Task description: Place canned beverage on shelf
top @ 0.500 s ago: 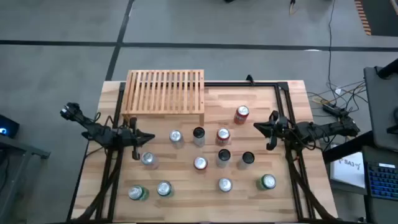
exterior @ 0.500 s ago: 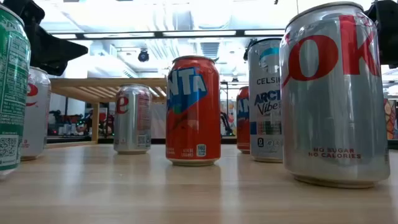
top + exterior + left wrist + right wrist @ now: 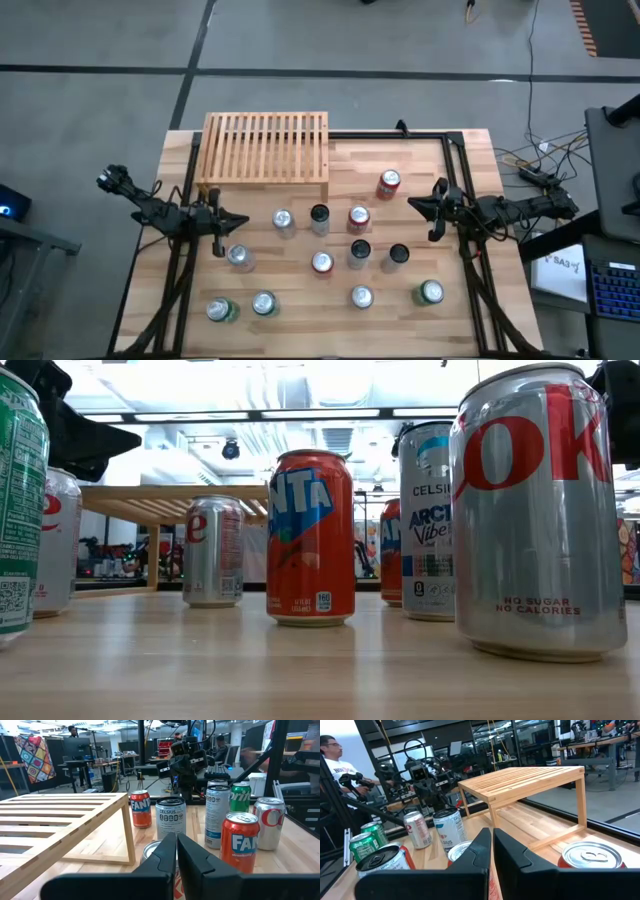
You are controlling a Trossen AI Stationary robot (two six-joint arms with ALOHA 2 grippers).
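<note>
The shelf (image 3: pixel 265 148), a low light-wood slatted rack, stands on its legs at the table's far left with nothing on its top; it also shows in the left wrist view (image 3: pixel 60 820) and the right wrist view (image 3: pixel 530 777). Several beverage cans stand upright across the table's middle and near part, among them a red can (image 3: pixel 388 183), a silver can (image 3: pixel 283 220) and an orange Fanta can (image 3: pixel 311 538). My left gripper (image 3: pixel 242 222) hovers shut at the table's left, near a silver can (image 3: pixel 238 256). My right gripper (image 3: pixel 411 203) hovers shut at the right, just right of the red can.
A black metal frame (image 3: pixel 455 180) runs along the table's far and side edges. Green cans (image 3: pixel 431 292) (image 3: pixel 220 311) stand near the front corners. A person (image 3: pixel 330 750) sits beyond the table. Bare wood lies right of the shelf (image 3: pixel 420 160).
</note>
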